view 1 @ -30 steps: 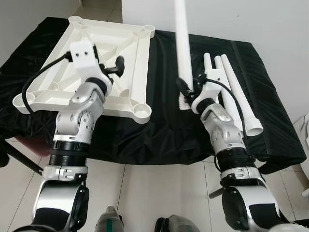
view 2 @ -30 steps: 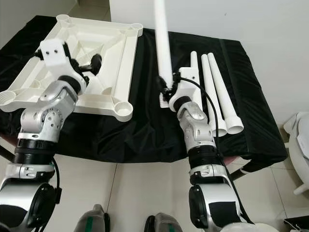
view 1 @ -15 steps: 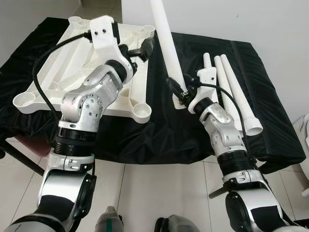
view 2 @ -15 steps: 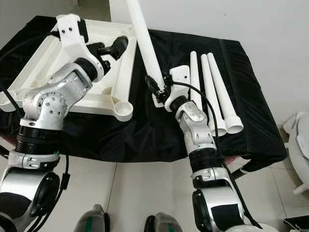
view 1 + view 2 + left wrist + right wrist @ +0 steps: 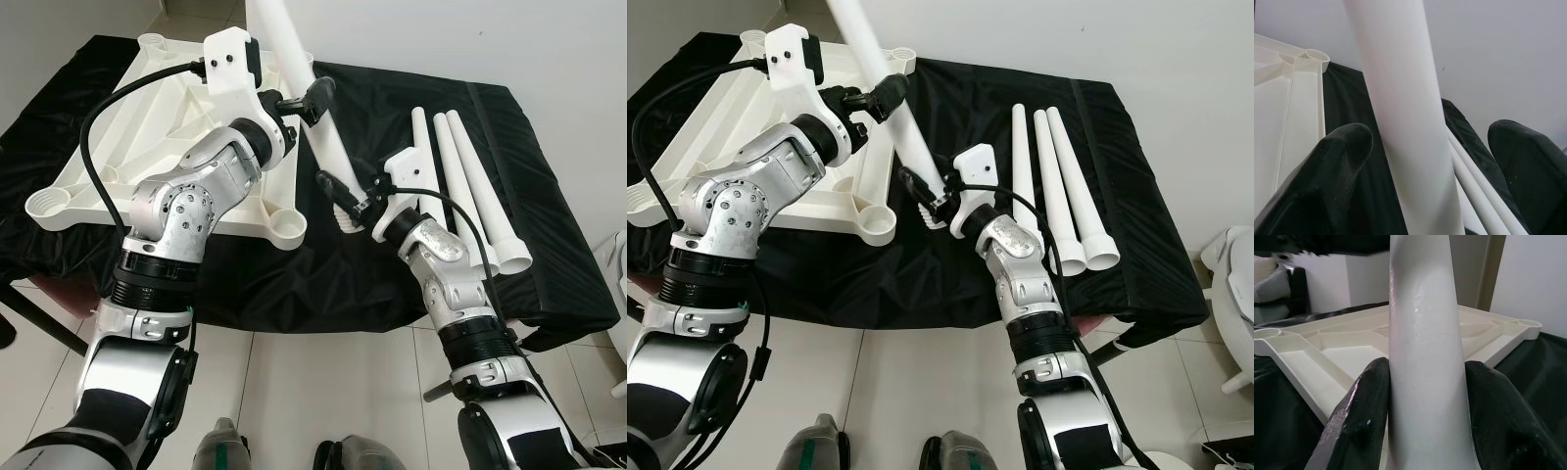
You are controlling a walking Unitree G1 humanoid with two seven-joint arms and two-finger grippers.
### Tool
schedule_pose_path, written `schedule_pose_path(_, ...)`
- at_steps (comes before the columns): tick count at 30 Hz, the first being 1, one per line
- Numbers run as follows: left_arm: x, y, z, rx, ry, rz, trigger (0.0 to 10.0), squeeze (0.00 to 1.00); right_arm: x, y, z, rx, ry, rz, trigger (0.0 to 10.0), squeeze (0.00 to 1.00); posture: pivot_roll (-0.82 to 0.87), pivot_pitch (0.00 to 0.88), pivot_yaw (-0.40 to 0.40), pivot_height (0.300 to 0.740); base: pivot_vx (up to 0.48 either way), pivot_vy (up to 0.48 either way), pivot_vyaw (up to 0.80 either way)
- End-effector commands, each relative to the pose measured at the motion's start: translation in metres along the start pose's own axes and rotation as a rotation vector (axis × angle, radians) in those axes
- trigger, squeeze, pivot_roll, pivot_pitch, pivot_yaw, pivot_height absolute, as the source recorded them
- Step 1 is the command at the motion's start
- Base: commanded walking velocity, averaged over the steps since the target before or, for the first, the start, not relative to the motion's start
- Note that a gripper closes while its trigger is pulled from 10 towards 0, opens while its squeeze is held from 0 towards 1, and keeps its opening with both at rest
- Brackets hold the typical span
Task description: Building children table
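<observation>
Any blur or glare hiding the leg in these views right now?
Eye views: sharp, evenly lit, white leg clear against the black cloth. Left wrist view: leg close and soft-focused between the fingers. Right wrist view: faint sheen on the leg, right gripper clamped on it.

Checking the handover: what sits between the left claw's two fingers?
The long white plastic table leg, inside the open left claw, per the left wrist view.

No text, label, brand mark, number or sign can be read on anything in these pictures.
</observation>
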State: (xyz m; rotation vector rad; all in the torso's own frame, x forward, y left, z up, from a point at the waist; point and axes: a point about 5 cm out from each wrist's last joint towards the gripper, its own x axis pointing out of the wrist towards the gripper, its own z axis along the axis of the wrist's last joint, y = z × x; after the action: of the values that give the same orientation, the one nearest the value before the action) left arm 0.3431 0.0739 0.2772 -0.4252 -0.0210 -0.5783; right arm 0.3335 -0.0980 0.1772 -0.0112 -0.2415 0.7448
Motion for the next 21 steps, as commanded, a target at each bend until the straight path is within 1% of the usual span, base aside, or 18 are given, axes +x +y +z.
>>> schedule_pose_path(1,-0.002,-0.027,0.0,0.008,0.021,-0.46,10.0,0.0,0.001,0.004,0.007,-0.014,-0.046,0.038,10.0,0.0,0.02,0.0,-0.043,0.74,0.0,0.0,0.0)
schedule_pose_path(4,0.002,-0.024,0.005,0.016,0.015,-0.445,10.0,0.0,0.001,0.009,0.005,-0.019,-0.046,0.074,10.0,0.0,0.02,0.0,-0.041,0.74,0.0,0.0,0.0)
schedule_pose_path(9,0.003,-0.022,0.009,0.017,0.009,-0.438,10.0,0.0,0.001,0.01,0.004,-0.025,-0.045,0.078,10.0,0.0,0.03,0.0,-0.04,0.74,0.0,0.0,0.0)
schedule_pose_path(13,0.004,-0.015,0.026,0.044,-0.017,-0.416,10.0,0.0,-0.001,0.01,0.0,-0.029,-0.028,0.071,10.0,0.0,0.03,0.0,-0.035,0.74,0.0,0.0,0.0)
schedule_pose_path(21,0.002,-0.008,0.038,0.057,-0.035,-0.4,10.0,0.0,-0.003,0.009,-0.002,-0.031,-0.023,0.058,10.0,0.0,0.03,0.0,-0.029,0.74,0.0,0.0,0.0)
